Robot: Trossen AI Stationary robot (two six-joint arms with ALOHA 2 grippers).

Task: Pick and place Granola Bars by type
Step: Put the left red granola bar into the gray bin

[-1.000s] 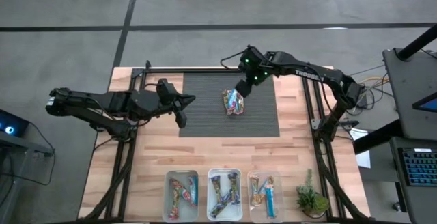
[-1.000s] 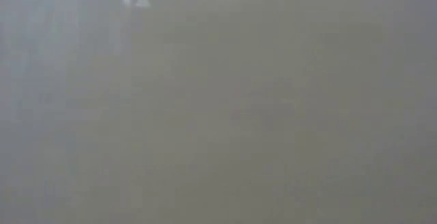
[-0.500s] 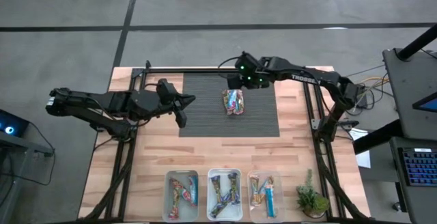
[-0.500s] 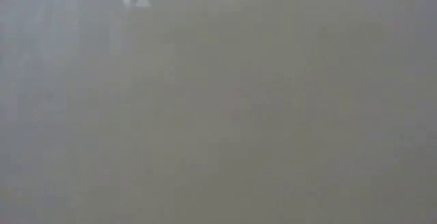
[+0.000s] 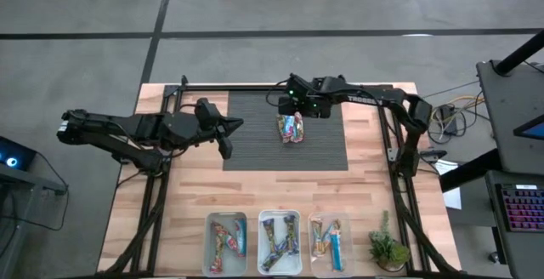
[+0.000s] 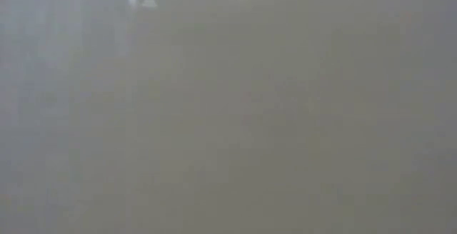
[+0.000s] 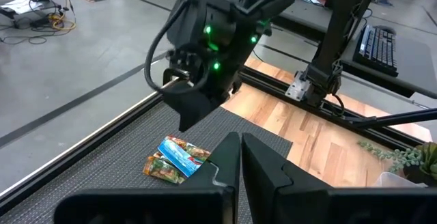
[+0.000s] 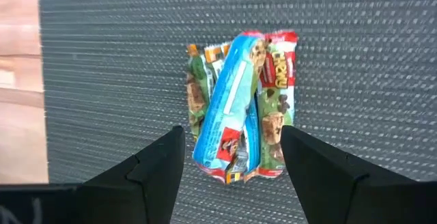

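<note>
At least four granola bars lie in a small pile [image 5: 290, 128] on the dark ribbed mat: a blue one [image 8: 229, 111] slants over an orange-green one [image 8: 198, 87] and a red one [image 8: 276, 80]. My right gripper [image 8: 232, 145] hangs open just above the pile's far side [image 5: 291, 107], one finger on either side, touching nothing. My left gripper [image 5: 226, 145] is shut and waits at the mat's left edge, with the pile [image 7: 174, 159] ahead of it. More bars lie in the near bins. The low view is fogged and shows nothing.
Three clear bins [image 5: 227, 243] [image 5: 279, 241] [image 5: 327, 243] holding bars stand in a row at the table's near edge, with a small green plant [image 5: 388, 249] to their right. The mat [image 5: 255, 156] covers the table's far middle; black rails run along both sides.
My right gripper has swung toward the table's left and a little toward the near edge, ending over the far side of the pile. The bars have not moved.
</note>
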